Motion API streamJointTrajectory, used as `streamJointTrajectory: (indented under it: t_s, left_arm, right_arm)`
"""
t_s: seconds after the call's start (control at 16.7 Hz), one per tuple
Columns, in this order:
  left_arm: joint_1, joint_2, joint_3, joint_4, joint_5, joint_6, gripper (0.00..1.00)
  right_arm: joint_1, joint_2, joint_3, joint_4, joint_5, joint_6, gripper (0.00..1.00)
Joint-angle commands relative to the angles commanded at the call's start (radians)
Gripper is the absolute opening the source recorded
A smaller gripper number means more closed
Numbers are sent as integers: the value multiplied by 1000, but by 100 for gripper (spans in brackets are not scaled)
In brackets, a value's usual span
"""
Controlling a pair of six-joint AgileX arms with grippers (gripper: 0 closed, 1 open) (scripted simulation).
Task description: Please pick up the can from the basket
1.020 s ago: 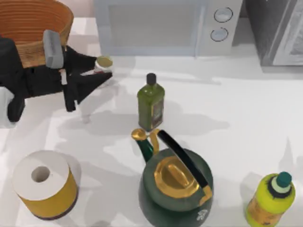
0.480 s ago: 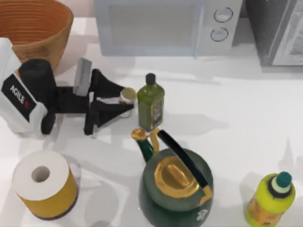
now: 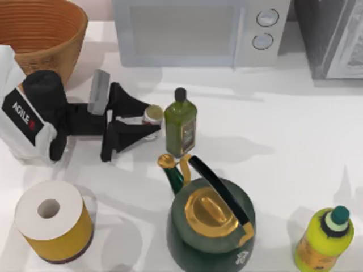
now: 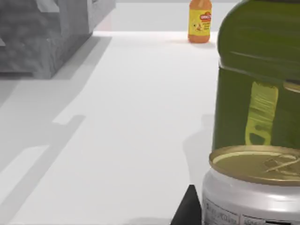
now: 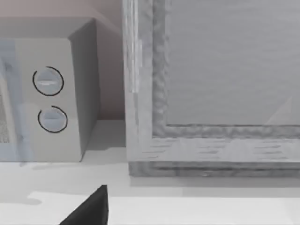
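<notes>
The can (image 3: 152, 115), short with a pale top and a white-and-red label, sits between the black fingers of my left gripper (image 3: 149, 120), which is shut on it. It is out on the table, just left of the dark-green oil bottle (image 3: 181, 126). I cannot tell whether it touches the tabletop. The left wrist view shows the can (image 4: 253, 187) close up, with the green bottle (image 4: 260, 75) right behind it. The orange-brown wicker basket (image 3: 68, 22) stands at the back left, behind the left arm. A dark finger (image 5: 91, 208) of my right gripper shows in the right wrist view.
A dark-green kettle with a gold lid (image 3: 210, 224) stands in front of the oil bottle. A yellow-wrapped toilet paper roll (image 3: 54, 221) is at the front left and a yellow bottle (image 3: 326, 238) at the front right. A microwave (image 3: 193, 31) lines the back.
Over the last second my left gripper carried the can from beside the basket rightward and forward to the oil bottle. It has barely moved in the last half second.
</notes>
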Motion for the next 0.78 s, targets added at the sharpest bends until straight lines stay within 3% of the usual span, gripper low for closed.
streamJointTrajectory:
  t_s: [0.48,0.78]
  left_arm:
    - [0,0,0,0,0,0,98]
    - [0,0,0,0,0,0,100]
  right_arm:
    - [0,0,0,0,0,0,100]
    - [0,0,0,0,0,0,100]
